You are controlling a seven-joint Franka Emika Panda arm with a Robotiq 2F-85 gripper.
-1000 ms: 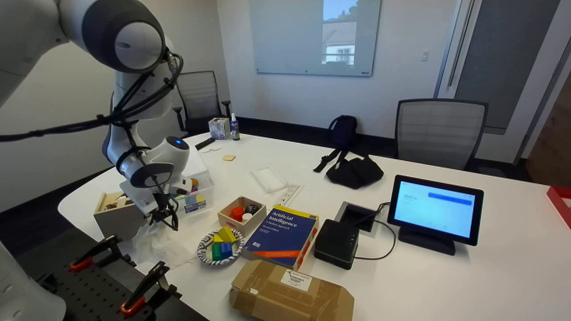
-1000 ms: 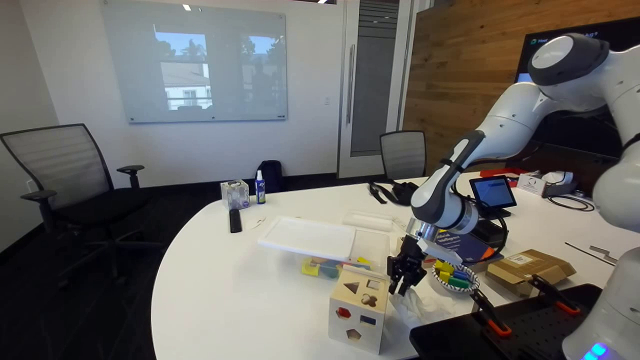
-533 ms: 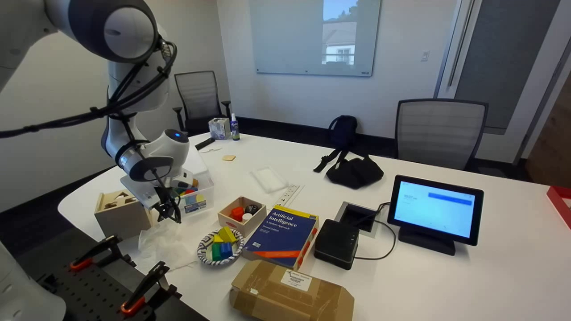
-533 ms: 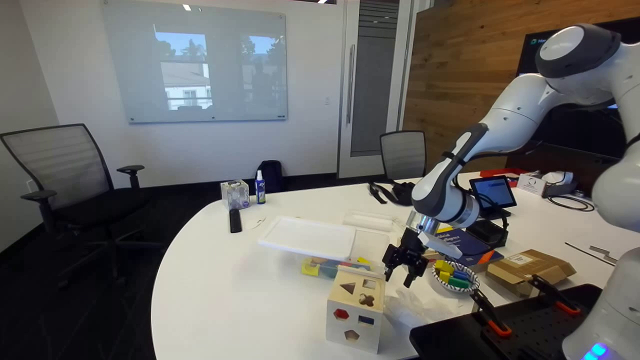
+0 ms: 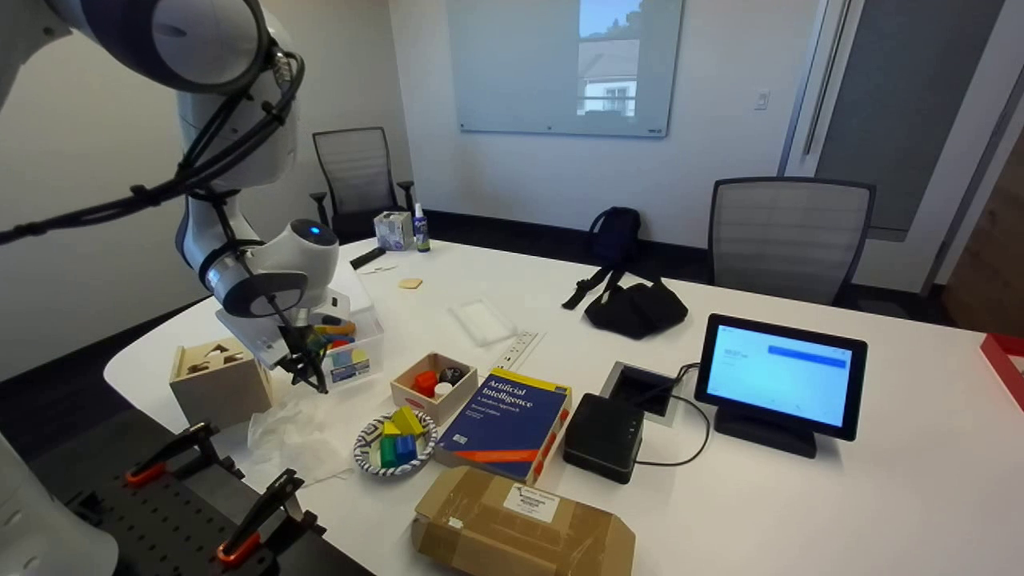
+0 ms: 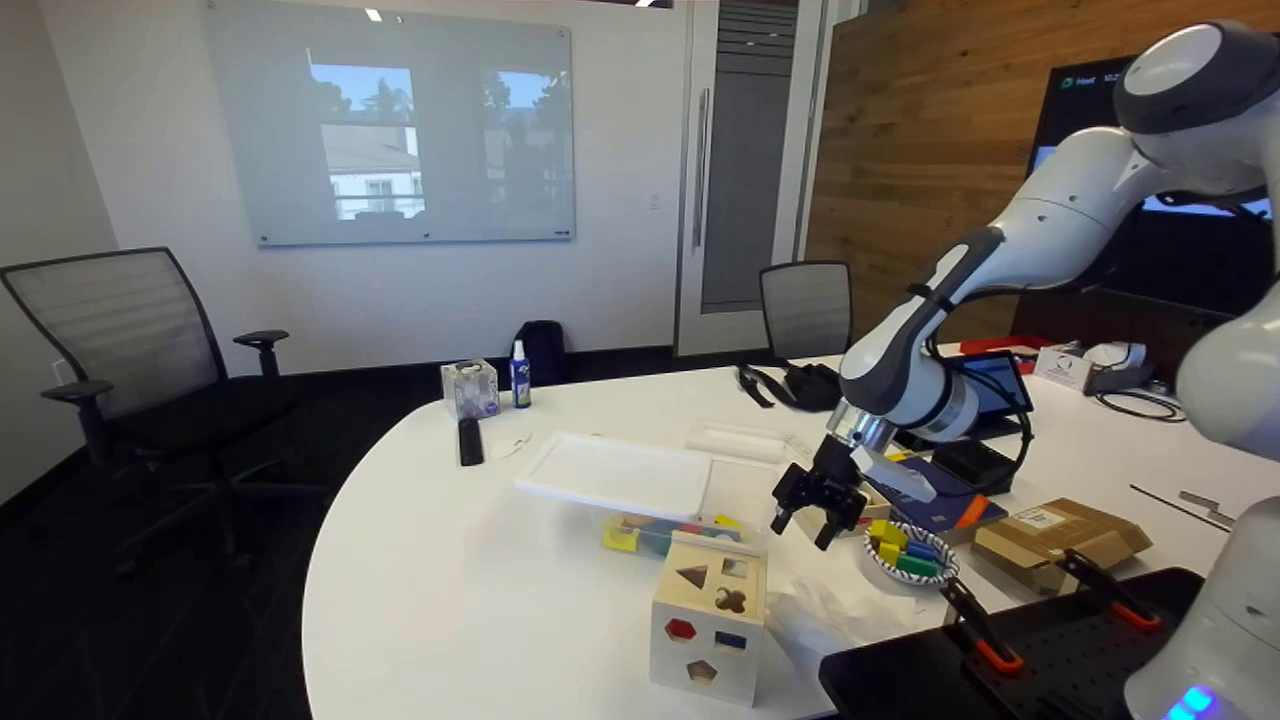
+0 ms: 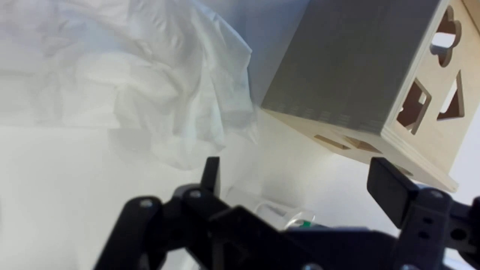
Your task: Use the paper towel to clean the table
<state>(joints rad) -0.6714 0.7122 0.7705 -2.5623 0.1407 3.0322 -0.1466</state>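
Note:
The paper towel [image 5: 300, 440] lies crumpled and white on the white table [image 6: 480, 620], near its edge by the robot base. In the wrist view the towel [image 7: 150, 75] spreads over the upper left. My gripper [image 7: 296, 168] stands open, its fingers wide apart with nothing between them. Both exterior views show the gripper [image 6: 802, 535] raised above the table, clear of the towel [image 6: 835, 615].
A wooden shape-sorter cube [image 6: 705, 640] stands right beside the towel. Close by are a clear bin [image 5: 360, 356], a small wooden box [image 5: 416, 404], a patterned bowl [image 5: 364, 460] of blocks, a blue book [image 5: 504, 424] and a cardboard box [image 5: 520, 528]. Clamps [image 5: 260, 512] line the base edge.
The gripper has opened, let go of the towel and risen away from it. The towel stays on the table. The shape-sorter cube has shifted slightly.

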